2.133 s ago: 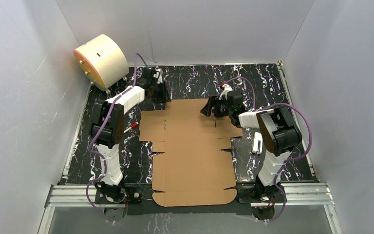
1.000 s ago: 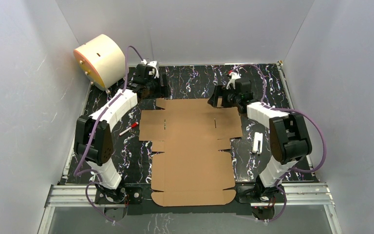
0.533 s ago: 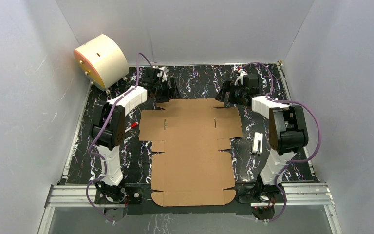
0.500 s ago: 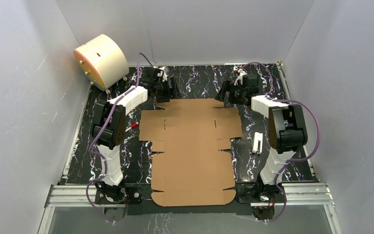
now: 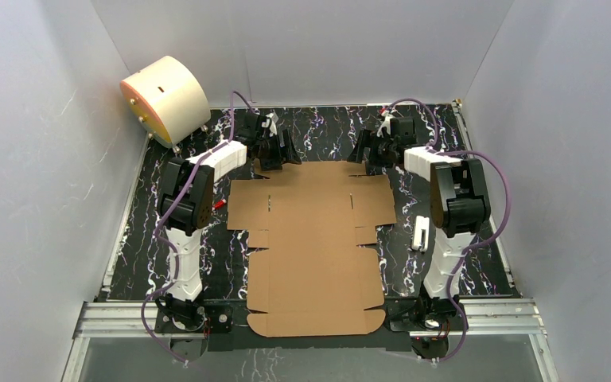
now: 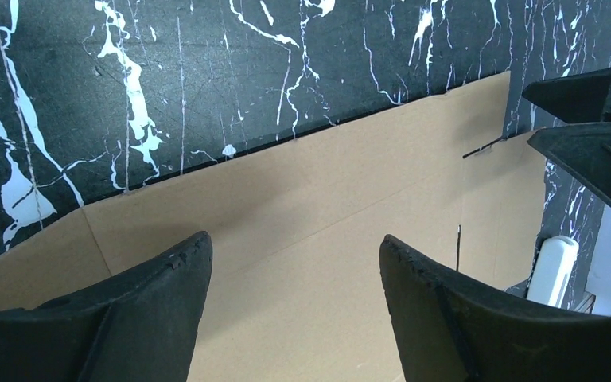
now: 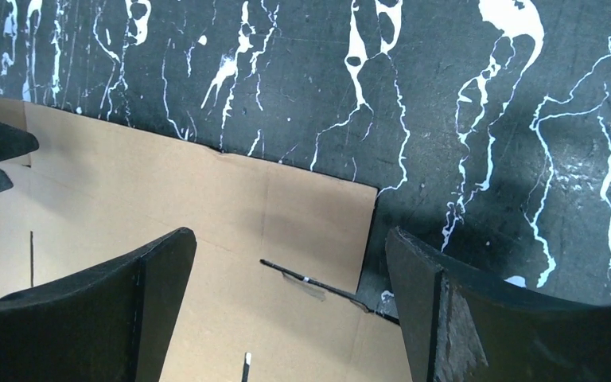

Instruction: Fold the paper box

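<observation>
The paper box (image 5: pixel 314 239) is a flat brown die-cut cardboard sheet lying unfolded on the black marbled table. Both grippers hover at its far edge. My left gripper (image 5: pixel 284 156) is over the far left corner, open, with nothing between its fingers. In the left wrist view the left gripper (image 6: pixel 294 240) spans bare cardboard (image 6: pixel 286 183). My right gripper (image 5: pixel 363 153) is over the far right corner, wide open and empty. In the right wrist view the right gripper (image 7: pixel 290 235) straddles the sheet's corner flap (image 7: pixel 207 191) and a slit.
A cream drum with an orange face (image 5: pixel 165 97) stands at the far left corner. A small white object (image 5: pixel 420 231) lies right of the sheet, a red-tipped pen (image 5: pixel 218 204) left of it. Grey walls close three sides.
The left arm has drawn inward and the right outward, bringing the grippers over the sheet's far corners, facing each other. The cardboard has not moved. The left gripper has opened wider and the right stays open.
</observation>
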Tool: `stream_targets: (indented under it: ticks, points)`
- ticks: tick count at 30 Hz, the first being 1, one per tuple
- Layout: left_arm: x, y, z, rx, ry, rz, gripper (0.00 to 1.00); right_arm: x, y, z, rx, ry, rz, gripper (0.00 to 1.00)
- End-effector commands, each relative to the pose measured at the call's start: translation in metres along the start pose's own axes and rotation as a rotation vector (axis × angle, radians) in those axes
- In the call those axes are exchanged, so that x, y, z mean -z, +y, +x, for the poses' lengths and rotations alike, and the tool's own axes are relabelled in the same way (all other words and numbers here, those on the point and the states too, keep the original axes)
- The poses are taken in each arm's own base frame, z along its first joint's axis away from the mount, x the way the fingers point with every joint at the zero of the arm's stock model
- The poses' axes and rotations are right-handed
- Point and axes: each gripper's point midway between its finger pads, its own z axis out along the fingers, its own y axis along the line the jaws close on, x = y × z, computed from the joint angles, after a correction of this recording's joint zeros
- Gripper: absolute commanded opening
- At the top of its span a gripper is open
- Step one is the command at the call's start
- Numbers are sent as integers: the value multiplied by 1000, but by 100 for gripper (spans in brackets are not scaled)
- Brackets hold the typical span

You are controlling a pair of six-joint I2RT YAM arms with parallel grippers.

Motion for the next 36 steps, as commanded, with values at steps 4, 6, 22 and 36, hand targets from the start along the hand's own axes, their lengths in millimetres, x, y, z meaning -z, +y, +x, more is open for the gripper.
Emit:
stream_targets:
  ticks: [4,6,22,36]
  points:
    - [-1,-1,8,12,20,8,73,-3,5,-4,15,34,-26,98]
    - [-2,1,9,15,20,7,73,-4,6,-2,12,44,-31,97]
    - [-9,13,28,51,42,-11,73,10,42,-13,-15,48,-179,85]
    - [-13,16,34,48,52,-31,73,26,67,-20,-20,22,-247,74]
